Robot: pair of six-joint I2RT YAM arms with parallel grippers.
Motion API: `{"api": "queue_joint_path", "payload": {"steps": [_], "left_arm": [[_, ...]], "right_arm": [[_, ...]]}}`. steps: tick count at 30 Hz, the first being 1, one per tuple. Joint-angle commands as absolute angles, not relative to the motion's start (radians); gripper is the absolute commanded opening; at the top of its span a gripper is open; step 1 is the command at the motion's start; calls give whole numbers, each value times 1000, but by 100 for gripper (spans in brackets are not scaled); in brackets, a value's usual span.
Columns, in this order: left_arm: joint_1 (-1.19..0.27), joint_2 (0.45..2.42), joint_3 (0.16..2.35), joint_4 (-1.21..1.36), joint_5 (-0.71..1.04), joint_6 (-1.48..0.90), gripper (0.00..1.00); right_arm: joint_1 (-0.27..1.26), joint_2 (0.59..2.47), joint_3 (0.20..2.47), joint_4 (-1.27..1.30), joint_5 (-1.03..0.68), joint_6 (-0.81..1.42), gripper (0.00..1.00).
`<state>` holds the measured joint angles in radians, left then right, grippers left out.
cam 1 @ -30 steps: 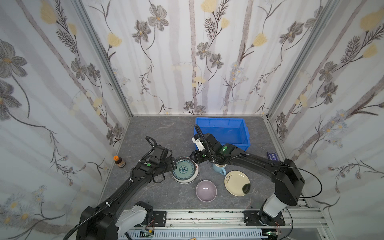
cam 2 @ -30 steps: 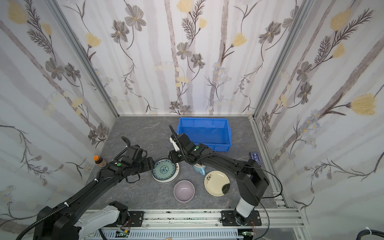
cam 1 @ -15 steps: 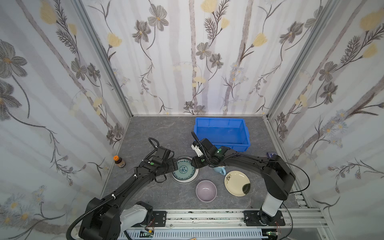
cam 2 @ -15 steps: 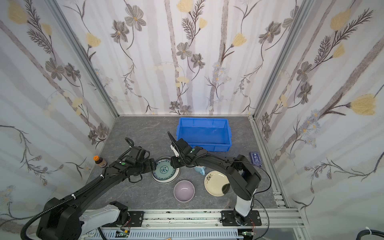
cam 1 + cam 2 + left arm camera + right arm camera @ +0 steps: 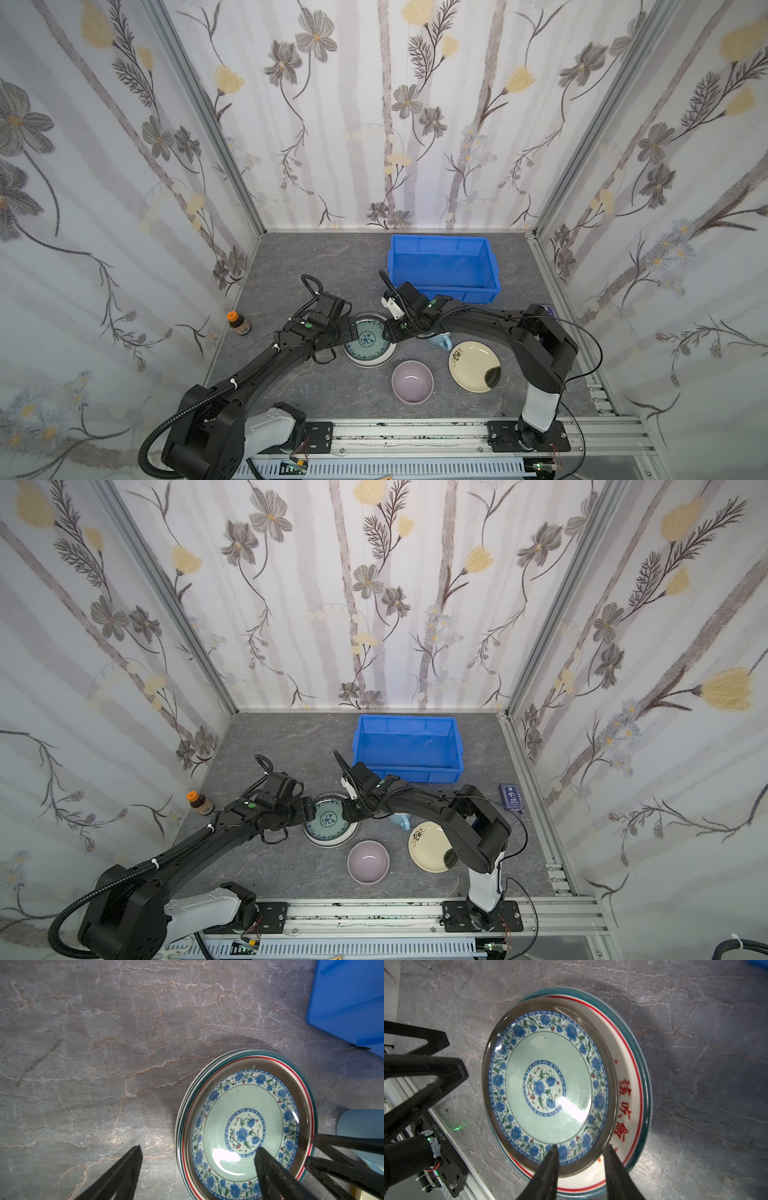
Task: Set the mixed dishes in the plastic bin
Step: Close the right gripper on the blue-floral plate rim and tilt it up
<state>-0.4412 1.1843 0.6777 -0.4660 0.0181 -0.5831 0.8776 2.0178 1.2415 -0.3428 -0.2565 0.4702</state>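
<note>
While left claw [image 5: 198, 1148] gapes, right claw [image 5: 582, 1147], spread, straddles teal plate [image 5: 548, 1082] inside larger plate [image 5: 627, 1084].

Teal plates [image 5: 368, 340], bowl [image 5: 412, 381], cream plate [image 5: 471, 365], mug [image 5: 440, 340] sit outside blue bin [image 5: 478, 293].

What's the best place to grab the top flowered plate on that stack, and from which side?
I'd take the top plate by its dark sloping rim, one jaw inside the well and one outside. Come from the right arm's side: there it sits inset on the lower plate, whose bare cream band leaves room for the outer jaw. The right gripper straddles that rim.
</note>
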Motion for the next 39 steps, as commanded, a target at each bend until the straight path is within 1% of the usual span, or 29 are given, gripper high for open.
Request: {"api": "queue_joint_path", "payload": {"steps": [1, 16, 21, 35, 39], "left_arm": [[-444, 1189, 675, -451, 0, -581, 88], [-450, 1201, 669, -444, -5, -579, 88], [-451, 1198, 667, -445, -8, -578, 88], [-457, 1186, 647, -439, -16, -587, 88], [-457, 1186, 648, -439, -15, -585, 88]], "right_arm": [[876, 2036, 1259, -315, -276, 482, 37], [864, 2072, 1278, -324, -288, 486, 35], [860, 2056, 1278, -327, -282, 485, 37], [852, 2116, 1295, -317, -334, 479, 31], [847, 2128, 1299, -316, -346, 480, 26]]}}
